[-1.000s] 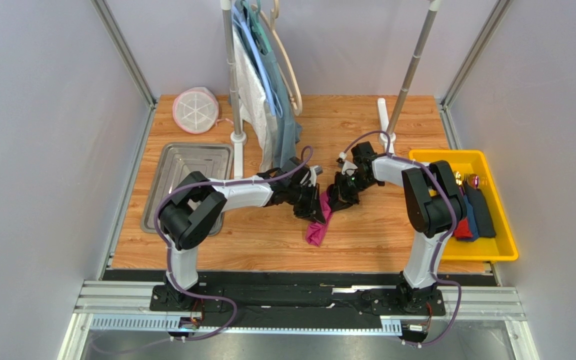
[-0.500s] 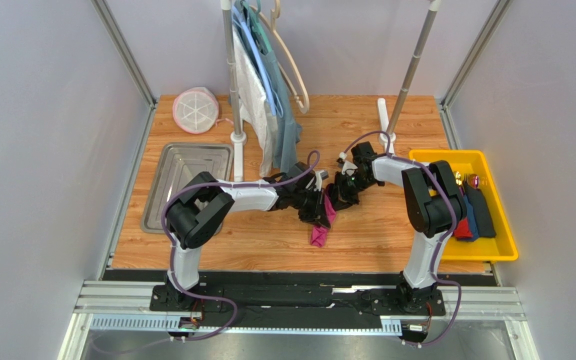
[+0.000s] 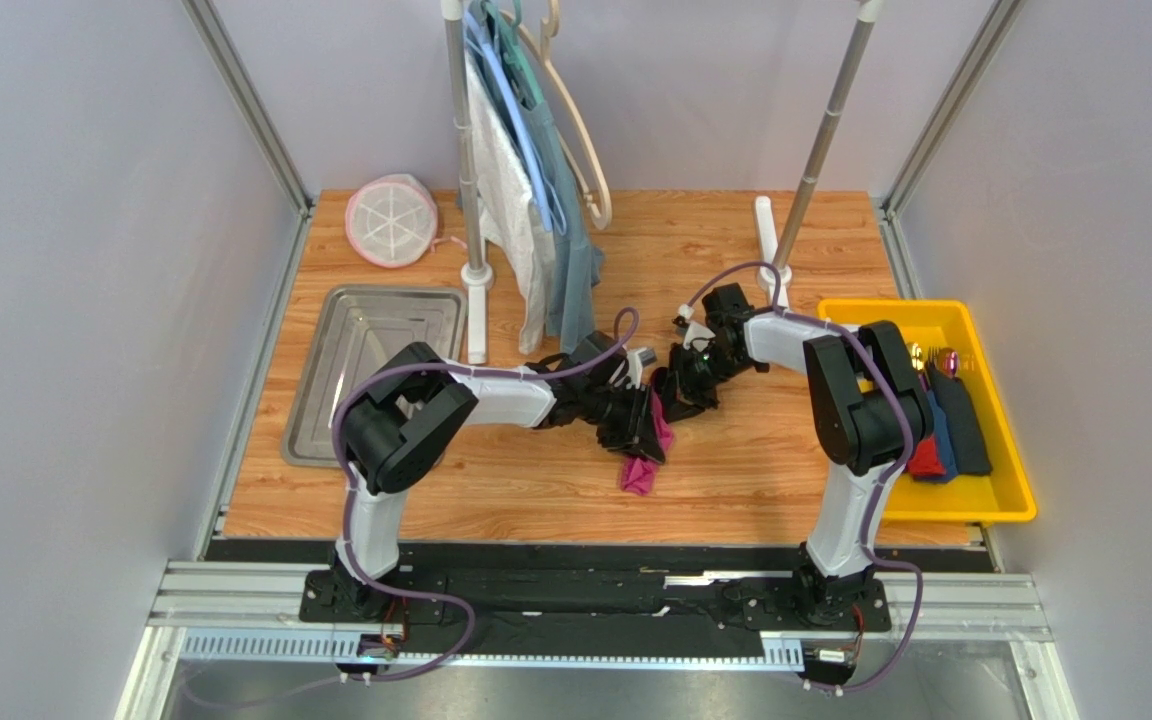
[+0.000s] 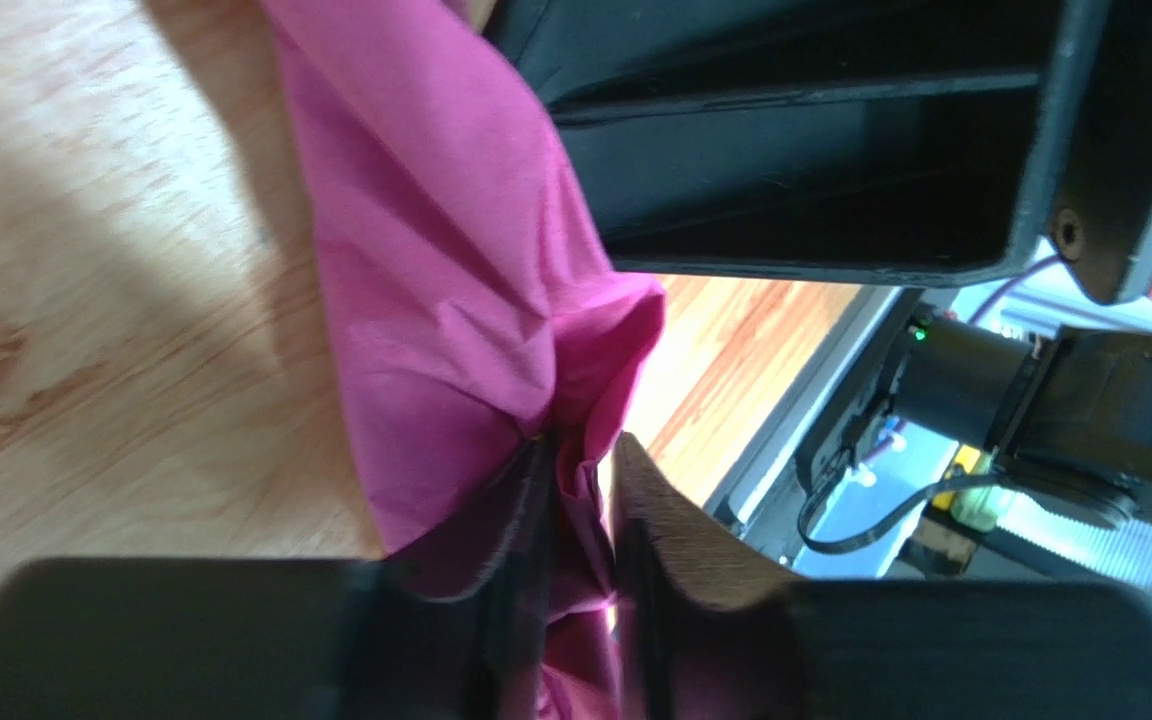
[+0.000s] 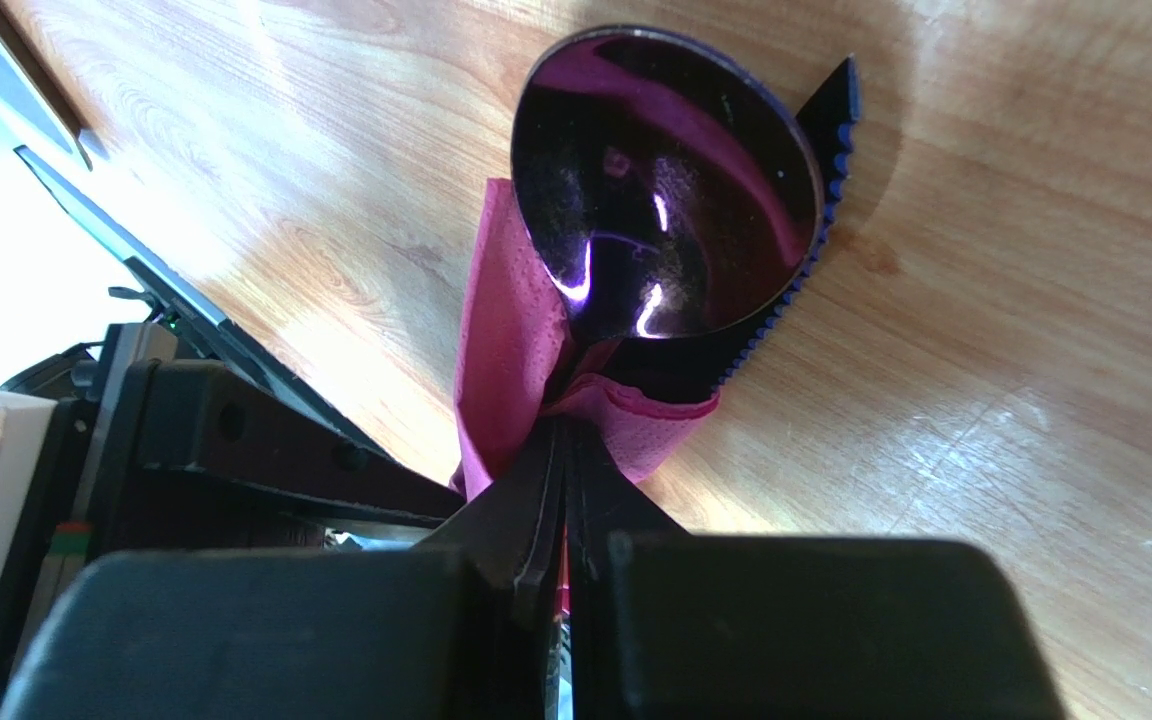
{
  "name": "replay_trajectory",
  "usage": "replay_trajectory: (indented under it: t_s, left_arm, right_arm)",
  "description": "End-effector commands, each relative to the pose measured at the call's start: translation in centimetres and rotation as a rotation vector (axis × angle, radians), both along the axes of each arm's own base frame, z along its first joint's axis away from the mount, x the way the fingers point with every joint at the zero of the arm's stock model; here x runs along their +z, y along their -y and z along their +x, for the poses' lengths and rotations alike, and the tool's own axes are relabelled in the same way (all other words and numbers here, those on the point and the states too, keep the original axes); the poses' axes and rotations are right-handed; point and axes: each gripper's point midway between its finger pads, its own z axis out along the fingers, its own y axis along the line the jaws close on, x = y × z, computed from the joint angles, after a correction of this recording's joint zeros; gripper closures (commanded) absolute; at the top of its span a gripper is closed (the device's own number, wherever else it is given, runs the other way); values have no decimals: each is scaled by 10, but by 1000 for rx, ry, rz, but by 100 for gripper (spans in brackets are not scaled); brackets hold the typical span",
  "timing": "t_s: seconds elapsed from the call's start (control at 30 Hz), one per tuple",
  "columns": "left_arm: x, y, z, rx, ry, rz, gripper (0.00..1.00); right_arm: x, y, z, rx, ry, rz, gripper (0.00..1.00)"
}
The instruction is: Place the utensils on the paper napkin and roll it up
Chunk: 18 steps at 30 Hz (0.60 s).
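The magenta paper napkin [image 3: 639, 471] is bunched around the dark-purple utensils in the middle of the table. In the right wrist view, the spoon bowl [image 5: 665, 180] and a serrated knife tip [image 5: 826, 128] stick out of the napkin [image 5: 515, 338]. My right gripper [image 5: 567, 450] is shut on the napkin's end, where the utensil handles enter it. It also shows in the top view [image 3: 683, 387]. My left gripper [image 4: 582, 465] is opening around a fold of the napkin [image 4: 447, 285], close beside the right gripper [image 4: 808, 150]. The utensil handles are hidden.
A yellow bin [image 3: 1006, 503] at the right edge holds a red bundle [image 3: 925, 459], a dark blue bundle [image 3: 961, 423] and more cutlery [image 3: 935, 360]. A metal tray [image 3: 330, 323] lies at the left. Two rack poles [image 3: 465, 225] with hanging clothes stand behind.
My left gripper has shifted a little right and toward the near edge, dragging the napkin. The napkin's loose tail has drawn in shorter. The right gripper has stayed put.
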Motion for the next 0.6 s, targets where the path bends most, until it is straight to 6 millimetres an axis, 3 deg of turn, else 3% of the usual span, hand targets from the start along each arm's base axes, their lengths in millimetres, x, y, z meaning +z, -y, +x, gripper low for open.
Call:
replay_trajectory:
  t_s: [0.0,0.03,0.07,0.37,0.43,0.57]
  left_arm:
    - [-19,-5,-13,-22,-56,31,63]
    - [-22,-7,-13,-14,-64,39,62]
    - [-24,-9,-13,-9,-72,46,51]
    - [-26,-11,-12,-14,-71,36,48]
    - [-25,-9,-11,-16,-67,26,48]
    - [-22,-7,-13,-27,-60,-2,49]
  right_arm:
    - [-33,20,-1,21,24,-154,98]
    - [-29,20,1,23,29,-149,98]
    - [-21,19,4,24,30,-132,97]
    - [48,32,30,16,135,-41,89]
    - [65,26,30,20,161,10,88]
    - [82,12,28,-12,151,100,87]
